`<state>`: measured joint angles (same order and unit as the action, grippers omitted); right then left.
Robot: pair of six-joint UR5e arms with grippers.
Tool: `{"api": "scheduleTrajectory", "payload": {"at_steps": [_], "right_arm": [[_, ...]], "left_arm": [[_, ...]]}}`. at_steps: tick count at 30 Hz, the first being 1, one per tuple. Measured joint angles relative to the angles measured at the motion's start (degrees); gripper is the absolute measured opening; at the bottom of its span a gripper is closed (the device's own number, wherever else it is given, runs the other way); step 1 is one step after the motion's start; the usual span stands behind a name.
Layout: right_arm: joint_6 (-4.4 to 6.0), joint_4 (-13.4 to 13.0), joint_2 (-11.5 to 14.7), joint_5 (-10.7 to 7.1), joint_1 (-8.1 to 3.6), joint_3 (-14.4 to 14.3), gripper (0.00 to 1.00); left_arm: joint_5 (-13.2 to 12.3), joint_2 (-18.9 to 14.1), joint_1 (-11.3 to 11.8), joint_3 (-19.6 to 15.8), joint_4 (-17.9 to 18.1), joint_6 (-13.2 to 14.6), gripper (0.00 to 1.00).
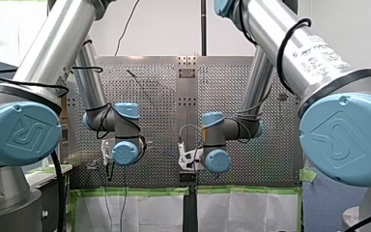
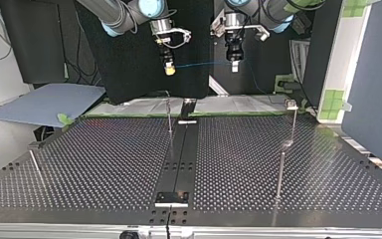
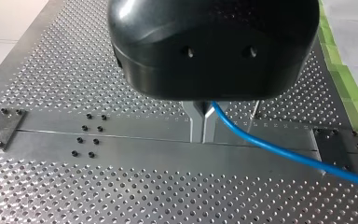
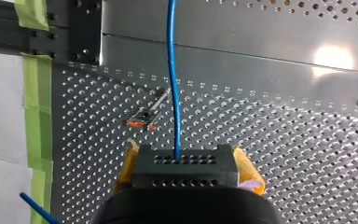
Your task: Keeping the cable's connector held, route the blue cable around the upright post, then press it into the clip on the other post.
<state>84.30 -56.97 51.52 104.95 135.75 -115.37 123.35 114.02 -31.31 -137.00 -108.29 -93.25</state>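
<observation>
Top view: blue cable [image 2: 201, 63] seemingly clear of post [image 2: 169, 117].

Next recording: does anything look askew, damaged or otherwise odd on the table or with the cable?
Nothing stands out. The blue cable runs straight between my left hand and my right hand, both raised above the perforated table. The posts stand clear of it.

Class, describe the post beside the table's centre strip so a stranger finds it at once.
In the top view, a dark strip runs down the perforated table's middle. Toward its far end, left of it in that view, stands a thin upright post. The other posts stand farther from the middle; only this one is beside the strip.
</observation>
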Motion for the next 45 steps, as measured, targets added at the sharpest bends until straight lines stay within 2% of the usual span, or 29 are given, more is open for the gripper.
{"api": "scheduleTrajectory", "payload": {"at_steps": [9,22,26,33,36,38,41,45], "right_arm": [[0.00,0.01,-0.12,0.00,0.00,0.00,0.00],[0.00,0.01,-0.13,0.00,0.00,0.00,0.00],[0.00,0.00,-0.13,0.00,0.00,0.00,0.00],[-0.02,0.03,-0.12,0.02,0.02,0.02,0.00],[-0.64,0.68,0.53,0.68,0.67,0.69,0.00],[-0.77,1.56,1.43,1.55,1.56,1.56,0.00],[0.23,3.19,3.06,2.86,2.99,3.20,0.00],[1.38,5.47,5.33,2.27,3.52,5.46,0.00]], "left_arm": [[0.25,-0.27,0.05,-0.09,-0.24,-0.25,0.00],[1.05,-6.38,0.09,-0.17,-7.05,-1.31,0.00],[1.05,-6.77,0.09,-0.18,-8.88,-1.32,0.00],[1.08,-6.86,0.07,-0.18,-9.48,-1.33,0.00],[1.58,-7.41,-0.23,-0.10,-10.05,-1.42,0.00],[2.05,-8.20,-0.51,-0.05,-10.84,-1.47,0.00],[2.03,-9.51,-0.53,-0.02,-12.17,-1.55,0.00],[1.49,-11.67,0.09,-0.01,-14.33,-2.64,0.00]]}}
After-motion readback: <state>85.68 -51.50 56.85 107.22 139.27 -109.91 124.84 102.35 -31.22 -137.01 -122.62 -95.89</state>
